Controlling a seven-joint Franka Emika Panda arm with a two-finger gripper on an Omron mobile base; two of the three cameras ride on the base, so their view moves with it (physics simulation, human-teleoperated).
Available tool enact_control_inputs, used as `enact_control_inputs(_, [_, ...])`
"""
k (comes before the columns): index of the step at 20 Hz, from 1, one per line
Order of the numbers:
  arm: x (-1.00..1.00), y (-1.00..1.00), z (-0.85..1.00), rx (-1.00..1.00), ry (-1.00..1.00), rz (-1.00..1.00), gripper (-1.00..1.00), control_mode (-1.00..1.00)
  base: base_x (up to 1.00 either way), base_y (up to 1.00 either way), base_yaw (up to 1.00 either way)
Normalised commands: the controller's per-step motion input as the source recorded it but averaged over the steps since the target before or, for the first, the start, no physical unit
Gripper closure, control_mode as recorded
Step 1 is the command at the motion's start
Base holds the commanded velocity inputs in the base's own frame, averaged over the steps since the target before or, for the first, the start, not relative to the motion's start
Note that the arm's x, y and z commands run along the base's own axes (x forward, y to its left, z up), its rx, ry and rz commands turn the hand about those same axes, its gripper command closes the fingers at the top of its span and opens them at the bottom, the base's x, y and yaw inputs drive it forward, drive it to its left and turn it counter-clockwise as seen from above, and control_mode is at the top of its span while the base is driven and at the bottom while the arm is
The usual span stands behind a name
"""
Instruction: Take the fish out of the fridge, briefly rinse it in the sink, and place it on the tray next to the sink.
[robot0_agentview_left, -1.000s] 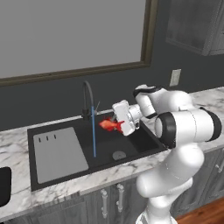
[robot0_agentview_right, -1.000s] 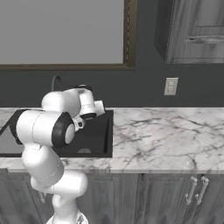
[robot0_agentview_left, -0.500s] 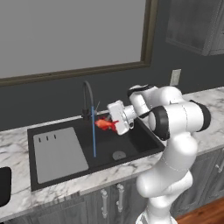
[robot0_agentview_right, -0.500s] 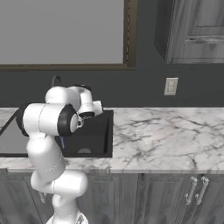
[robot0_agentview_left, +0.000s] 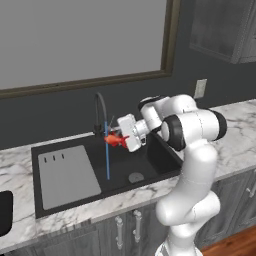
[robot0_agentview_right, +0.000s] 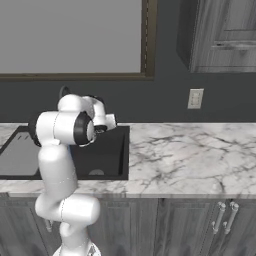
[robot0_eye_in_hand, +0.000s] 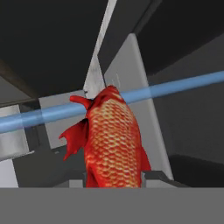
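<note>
I see the fish (robot0_agentview_left: 115, 141) held tight in the gripper (robot0_agentview_left: 120, 140), over the sink (robot0_agentview_left: 150, 162), its far end in the blue water stream (robot0_agentview_left: 107, 160) under the tap (robot0_agentview_left: 100, 111). It lies level, pointing away from the hand. Hand cam shows its scales up close; left cam shows the grey panel (robot0_agentview_left: 67, 175) & tray corner (robot0_agentview_left: 4, 212). Arm's bent, reaching left.

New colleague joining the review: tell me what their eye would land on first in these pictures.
The red-orange fish stands out at once, gripped in the jaws of the gripper and held over the black sink right at the thin blue stream of water falling from the dark gooseneck tap. In the hand view the fish is large and scaly, with the stream crossing behind its head.
</note>
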Motion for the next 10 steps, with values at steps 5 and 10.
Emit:
enact_control_inputs(5, [0.43, 0.05, -0.17, 0.0, 0.0, -0.01, 1.0, -1.0, 0.0, 0.0, 0.0])
enact_control_inputs(10, [0.26, 0.13, -0.2, 0.0, 0.0, -0.01, 1.0, -1.0, 0.0, 0.0, 0.0])
